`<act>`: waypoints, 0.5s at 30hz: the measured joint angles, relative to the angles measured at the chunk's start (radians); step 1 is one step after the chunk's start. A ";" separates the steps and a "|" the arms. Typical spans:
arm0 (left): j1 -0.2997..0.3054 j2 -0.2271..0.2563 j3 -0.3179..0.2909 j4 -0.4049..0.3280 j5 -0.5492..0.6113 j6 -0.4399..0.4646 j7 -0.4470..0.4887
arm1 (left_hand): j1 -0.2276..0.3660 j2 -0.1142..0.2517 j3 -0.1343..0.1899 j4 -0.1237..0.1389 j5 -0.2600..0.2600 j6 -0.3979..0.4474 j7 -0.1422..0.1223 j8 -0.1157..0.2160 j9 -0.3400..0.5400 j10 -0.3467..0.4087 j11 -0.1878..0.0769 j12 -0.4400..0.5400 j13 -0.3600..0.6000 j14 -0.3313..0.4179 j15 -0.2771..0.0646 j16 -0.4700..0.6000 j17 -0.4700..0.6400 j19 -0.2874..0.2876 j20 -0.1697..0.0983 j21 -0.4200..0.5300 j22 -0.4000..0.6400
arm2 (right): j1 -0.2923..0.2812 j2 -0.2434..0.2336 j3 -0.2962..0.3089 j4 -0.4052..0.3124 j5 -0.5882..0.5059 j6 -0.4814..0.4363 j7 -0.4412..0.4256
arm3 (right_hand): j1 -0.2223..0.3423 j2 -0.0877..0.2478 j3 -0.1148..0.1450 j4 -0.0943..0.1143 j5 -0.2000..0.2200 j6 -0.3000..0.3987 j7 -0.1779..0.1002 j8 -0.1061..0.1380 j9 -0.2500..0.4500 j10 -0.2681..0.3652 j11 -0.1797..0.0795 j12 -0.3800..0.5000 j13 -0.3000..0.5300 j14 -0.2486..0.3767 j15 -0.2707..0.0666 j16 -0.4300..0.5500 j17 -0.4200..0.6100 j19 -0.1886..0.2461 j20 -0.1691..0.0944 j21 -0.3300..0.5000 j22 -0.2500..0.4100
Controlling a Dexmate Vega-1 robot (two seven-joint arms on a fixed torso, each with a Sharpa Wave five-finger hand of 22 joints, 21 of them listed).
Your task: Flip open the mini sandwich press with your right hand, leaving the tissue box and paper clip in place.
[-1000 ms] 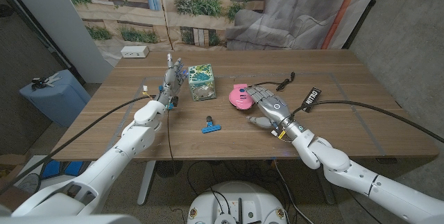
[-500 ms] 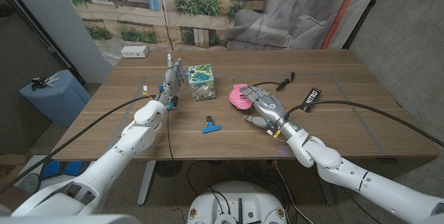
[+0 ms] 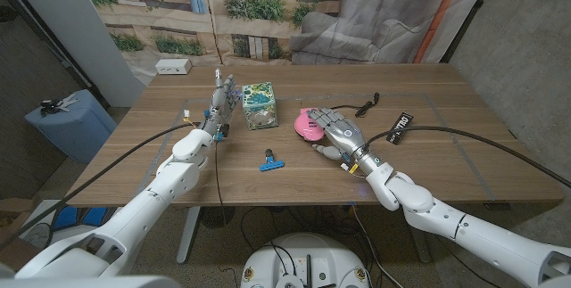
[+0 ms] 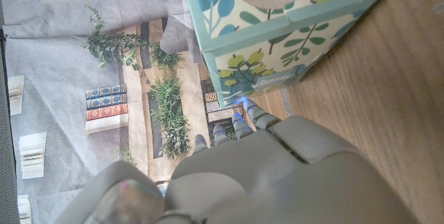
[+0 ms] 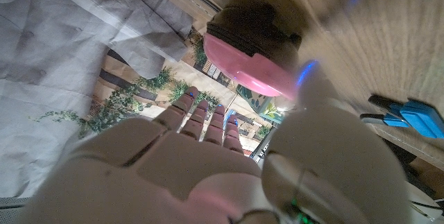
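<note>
A black label with white letters lies on the wooden worktop, near a small black cable. A white box sits at the far left corner. Beside the worktop stands a blue bin.

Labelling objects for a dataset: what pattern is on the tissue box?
Teal tissue box with cream sides printed with blue and green leaves and berries; clearest in the left wrist view.

Counted on the counter: one pink sandwich press, one tissue box, one blue paper clip. Also one white box, one black cable, one black tag. Two robot hands were present, left robot hand and right robot hand.
</note>
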 measured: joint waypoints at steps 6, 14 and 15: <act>0.000 0.000 0.000 0.000 0.000 0.000 0.000 | 0.000 0.000 0.000 0.000 0.000 0.000 0.000 0.000 0.000 0.000 0.000 0.000 0.000 0.000 0.000 0.000 0.000 0.000 0.000 0.000 0.000 | 0.008 0.000 -0.005 0.002 0.001 -0.005 -0.009 | 0.012 0.012 0.010 0.001 0.000 0.014 -0.014 0.000 0.000 0.011 -0.004 0.000 0.000 0.009 -0.009 0.000 -0.001 0.007 -0.007 0.000 0.000; 0.000 0.000 0.000 0.000 0.000 0.000 0.000 | 0.000 0.000 0.000 0.000 0.000 0.000 0.000 0.000 0.000 0.000 0.000 0.000 0.000 0.000 0.000 0.000 0.000 0.000 0.000 0.000 0.000 | 0.012 -0.006 -0.006 -0.001 0.004 -0.011 -0.013 | 0.037 0.005 0.018 0.001 0.000 0.014 -0.014 0.000 0.000 0.021 -0.007 0.000 0.000 0.021 -0.010 0.000 -0.005 0.018 -0.011 0.000 0.000; 0.000 0.000 0.000 0.000 0.000 0.000 0.000 | 0.000 0.000 0.000 0.000 0.000 0.000 0.000 0.000 0.000 0.000 0.000 0.000 0.000 0.000 0.000 0.000 0.000 0.000 0.000 0.000 0.000 | 0.012 -0.007 -0.007 -0.002 0.006 -0.012 -0.013 | 0.037 0.005 0.018 0.001 0.000 0.014 -0.014 0.000 0.000 0.021 -0.007 0.000 0.000 0.021 -0.010 0.000 -0.005 0.018 -0.011 0.000 0.000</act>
